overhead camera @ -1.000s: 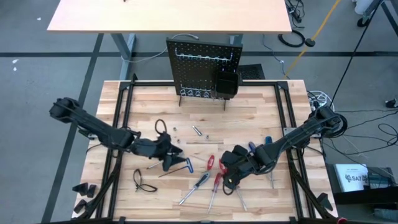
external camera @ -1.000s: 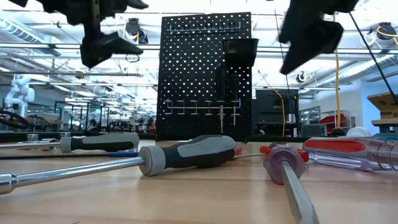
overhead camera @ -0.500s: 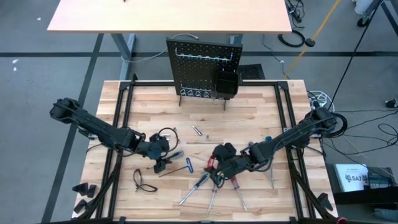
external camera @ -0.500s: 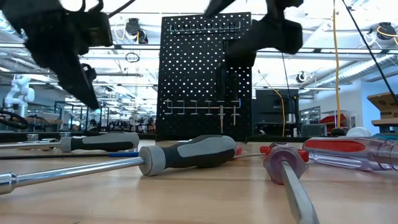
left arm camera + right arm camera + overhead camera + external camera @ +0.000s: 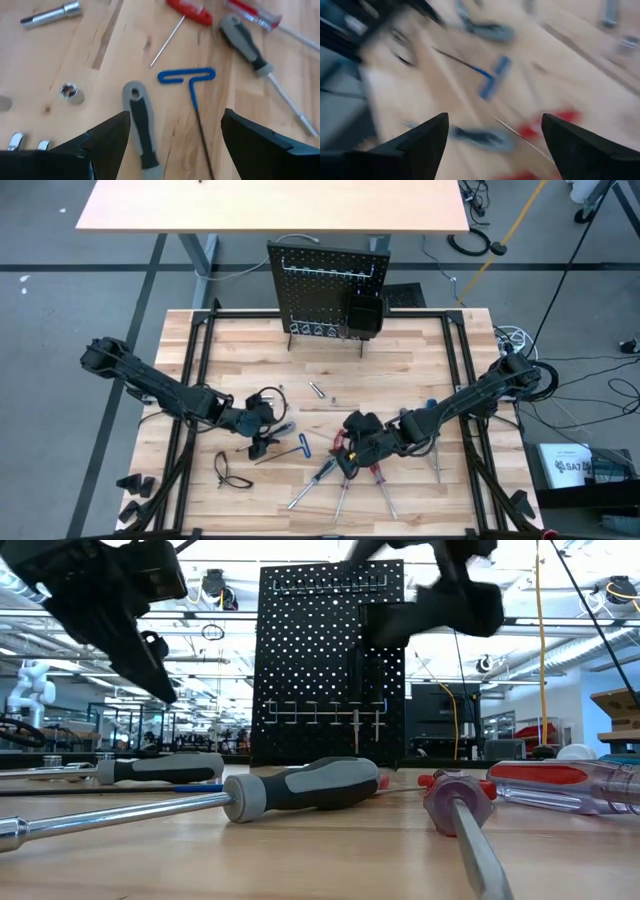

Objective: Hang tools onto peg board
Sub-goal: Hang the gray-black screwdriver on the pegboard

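The tools lie loose on the wooden tabletop: a black-and-grey-handled screwdriver (image 5: 140,126), a blue T-handle key (image 5: 188,76), red-handled screwdrivers (image 5: 340,442) and small silver bits (image 5: 315,390). My left gripper (image 5: 175,114) is open and slants down above the black-and-grey handle and the key's shaft, clear of both; it also shows in the high view (image 5: 261,442). To the right of the key, my right gripper (image 5: 350,450) is open and hovers over the red screwdrivers. The peg board (image 5: 328,290) stands upright at the table's far edge.
A black bin (image 5: 364,315) hangs on the board's upper right, and a silver hook rail (image 5: 325,708) crosses its lower part. A black looped cord (image 5: 228,471) lies near the front left. More screwdrivers (image 5: 322,472) lie toward the near edge.
My left gripper has dipped toward the tools, tipping its fingers downward and rolling at the wrist. My right gripper has slid toward the table's left, over the red screwdrivers, and rolled as well. Both have stayed open. No tool has moved.
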Robot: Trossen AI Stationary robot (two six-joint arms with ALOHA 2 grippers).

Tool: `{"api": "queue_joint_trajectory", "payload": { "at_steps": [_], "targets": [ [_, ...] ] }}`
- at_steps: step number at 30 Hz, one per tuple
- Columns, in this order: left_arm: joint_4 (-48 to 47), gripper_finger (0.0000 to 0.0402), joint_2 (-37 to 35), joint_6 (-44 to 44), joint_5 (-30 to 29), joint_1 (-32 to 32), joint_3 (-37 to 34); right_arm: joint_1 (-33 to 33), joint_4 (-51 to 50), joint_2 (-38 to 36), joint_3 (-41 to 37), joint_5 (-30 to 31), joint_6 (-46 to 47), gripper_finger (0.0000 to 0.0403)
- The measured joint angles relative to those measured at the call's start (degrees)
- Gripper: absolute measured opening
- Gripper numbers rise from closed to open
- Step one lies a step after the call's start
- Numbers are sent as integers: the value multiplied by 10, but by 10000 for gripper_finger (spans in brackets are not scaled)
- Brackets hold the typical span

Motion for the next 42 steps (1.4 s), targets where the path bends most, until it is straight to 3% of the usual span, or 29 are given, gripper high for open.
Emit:
{"api": "queue_joint_trajectory", "payload": {
  "at_steps": [7, 12, 16, 22, 29, 35, 42],
  "targets": [
    [100, 310, 0, -2, -15, 0, 0, 3, -222, -24, 0, -56, -13, 310],
    [171, 310, 1, -7, -88, 1, 0, 4, -351, -30, 0, -58, -47, 310],
    [203, 310, 1, -73, -138, 7, 0, 4, -398, -30, 0, -58, -99, 310],
    [188, 310, 1, -91, -129, 11, 0, 3, -329, -30, 0, -55, -157, 310],
    [52, 310, 1, -92, -74, 11, 0, -13, -155, -27, 0, -8, -242, 310],
    [-72, 310, 1, -93, -8, 11, 0, -40, -104, -22, 0, 19, -258, 310],
    [-115, 310, 1, -92, 13, 11, 0, -59, -58, -22, 0, 17, -225, 310]
  ]
}}
